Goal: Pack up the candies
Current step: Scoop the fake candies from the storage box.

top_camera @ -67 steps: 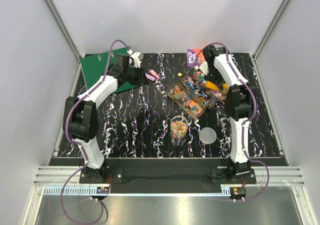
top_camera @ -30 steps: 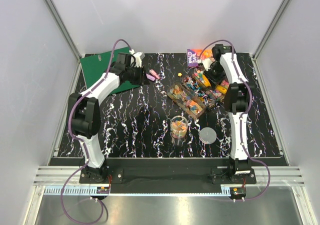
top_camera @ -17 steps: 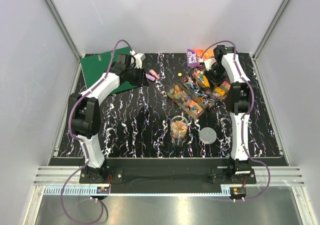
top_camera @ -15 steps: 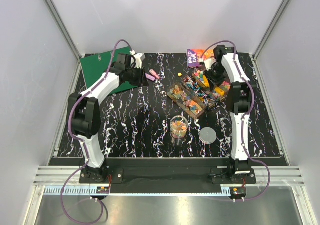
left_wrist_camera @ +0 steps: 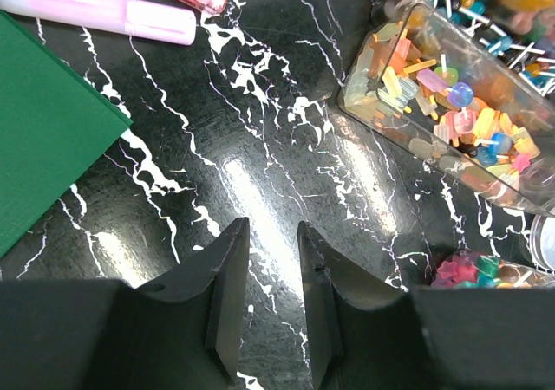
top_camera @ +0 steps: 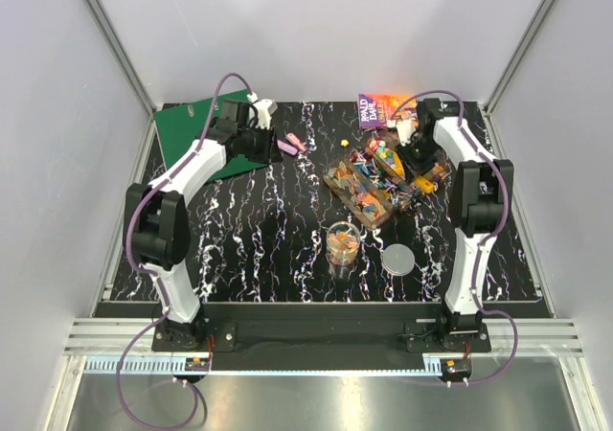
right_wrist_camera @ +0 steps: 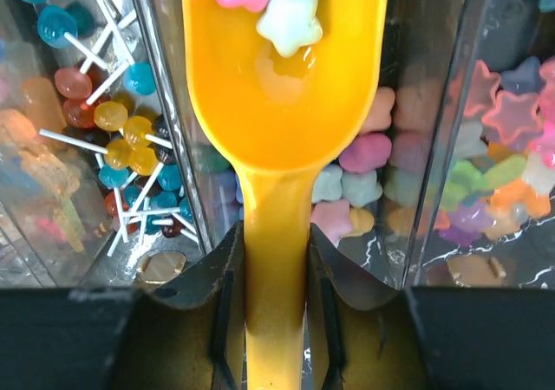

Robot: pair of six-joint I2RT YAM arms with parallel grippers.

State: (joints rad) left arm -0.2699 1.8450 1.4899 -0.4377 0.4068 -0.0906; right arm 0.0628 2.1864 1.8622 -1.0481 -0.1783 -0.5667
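Observation:
The candies fill clear trays (top_camera: 359, 192) at mid-right of the table; star-shaped ones (right_wrist_camera: 364, 152) lie in the compartment under my right gripper. My right gripper (right_wrist_camera: 276, 234) is shut on the handle of a yellow scoop (right_wrist_camera: 286, 104), which is held over that compartment. A white star and a pink candy (right_wrist_camera: 290, 17) sit in its bowl. A clear cup (top_camera: 342, 244) partly filled with candies stands nearer the front. My left gripper (left_wrist_camera: 273, 225) hovers low over bare table left of a tray (left_wrist_camera: 451, 121), open with nothing between its fingers.
A round lid (top_camera: 398, 259) lies right of the cup. Lollipops (right_wrist_camera: 113, 121) fill the neighbouring compartment. Pink highlighters (left_wrist_camera: 104, 17) lie beside a green board (top_camera: 196, 134) at back left. A purple and orange book sits at the back.
My right arm has swung its elbow out to the right and drawn the scoop back over the trays, still gripping it. The left arm has barely moved.

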